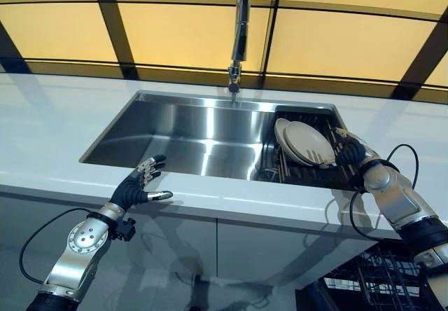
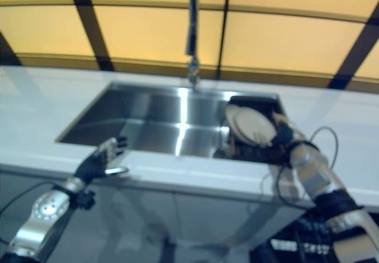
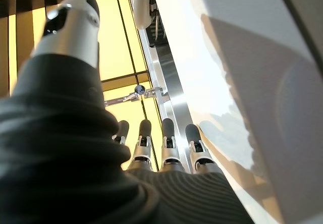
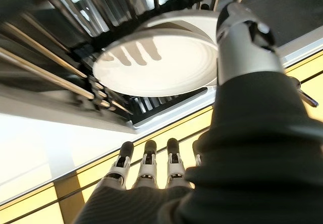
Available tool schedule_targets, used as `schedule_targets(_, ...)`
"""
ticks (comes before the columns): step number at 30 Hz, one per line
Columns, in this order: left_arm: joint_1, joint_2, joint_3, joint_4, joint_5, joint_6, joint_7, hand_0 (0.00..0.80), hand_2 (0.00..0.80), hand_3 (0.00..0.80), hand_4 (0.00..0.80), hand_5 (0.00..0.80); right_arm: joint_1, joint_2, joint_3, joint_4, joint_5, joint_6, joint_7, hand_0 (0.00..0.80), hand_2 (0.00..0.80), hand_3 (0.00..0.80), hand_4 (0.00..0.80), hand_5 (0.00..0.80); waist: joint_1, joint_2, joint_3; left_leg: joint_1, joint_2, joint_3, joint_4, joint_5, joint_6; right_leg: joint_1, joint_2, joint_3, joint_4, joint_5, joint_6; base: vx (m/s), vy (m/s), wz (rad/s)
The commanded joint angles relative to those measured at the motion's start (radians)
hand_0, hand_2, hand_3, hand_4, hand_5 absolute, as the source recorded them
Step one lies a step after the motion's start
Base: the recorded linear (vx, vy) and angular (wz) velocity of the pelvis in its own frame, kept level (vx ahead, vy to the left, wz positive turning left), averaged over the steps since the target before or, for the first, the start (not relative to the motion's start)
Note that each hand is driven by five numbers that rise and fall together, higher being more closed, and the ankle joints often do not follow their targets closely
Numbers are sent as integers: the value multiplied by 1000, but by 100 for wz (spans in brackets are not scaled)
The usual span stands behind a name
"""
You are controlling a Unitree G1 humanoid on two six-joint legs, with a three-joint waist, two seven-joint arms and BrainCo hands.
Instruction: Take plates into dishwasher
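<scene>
Left eye view: two pale plates (image 1: 306, 143) lean in a dark rack (image 1: 308, 171) at the 3 o'clock end of the steel sink (image 1: 175, 132), below the tap (image 1: 239, 38) at 12 o'clock. The right hand (image 1: 348, 151) sits just beside the plates with its fingers straight and apart, holding nothing. The left hand (image 1: 143, 185) hovers over the white counter (image 1: 49, 122) edge at 7 o'clock, fingers straight and spread.
</scene>
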Motion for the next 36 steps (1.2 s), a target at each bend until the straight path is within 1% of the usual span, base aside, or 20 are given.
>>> schedule_targets(1,-55,34,-42,-58,-47,-58,-10,0,0,0,0,0,-147,-58,80,43,-1,-32,-51,0,0,0,0,0,14,-16,-27,7,52,11,-3,-13,-27,-34,-56,-16,-1,53,15,2,-6,19)
schedule_targets(4,-63,31,-51,-68,-64,-65,-18,0,0,0,0,0,-172,-55,111,90,-1,-25,-58,0,0,0,0,0,22,-10,-20,1,49,3,-3,-12,-25,-38,-57,-23,0,54,13,-1,-4,14)
schedule_targets(7,-71,39,-57,-68,-81,-89,-24,0,0,0,0,0,-211,-55,136,141,3,-25,-59,0,0,0,0,0,30,-3,-9,-10,45,-4,-3,-9,-25,-46,-57,-27,0,55,11,-13,0,1)
schedule_targets(12,-99,43,-67,-71,-103,-103,-21,0,0,0,0,0,-255,-53,173,210,30,-32,-70,0,0,0,0,0,37,7,15,-29,39,-15,-3,-6,-23,-62,-58,-29,2,57,9,-54,-6,4)
schedule_targets(18,-119,43,-75,-74,-123,-104,-32,0,0,0,0,0,-269,-46,191,240,35,-32,-67,0,0,0,0,0,37,13,33,-39,33,-23,-3,-5,-20,-74,-58,-30,6,57,7,-25,-14,6)
schedule_targets(25,-137,40,-81,-95,-152,-104,-50,0,0,0,0,0,-295,-35,217,289,21,-28,-71,0,0,0,0,0,38,28,55,-50,27,-27,-3,-6,-16,-90,-60,-28,7,60,4,-5,-1,0)
schedule_targets(32,-167,44,-93,-98,-161,-132,-54,0,0,0,0,0,-341,-26,248,363,22,-31,-88,0,0,0,0,0,43,46,79,-74,17,-33,-3,-5,-13,-117,-66,-29,8,66,5,-50,-8,3)
schedule_targets(36,-170,53,-92,-111,-172,-138,-57,0,0,0,0,0,-357,-31,264,389,21,-32,-87,0,0,0,0,0,46,50,88,-79,12,-36,-3,-5,-10,-124,-69,-33,10,69,6,-18,-2,1)
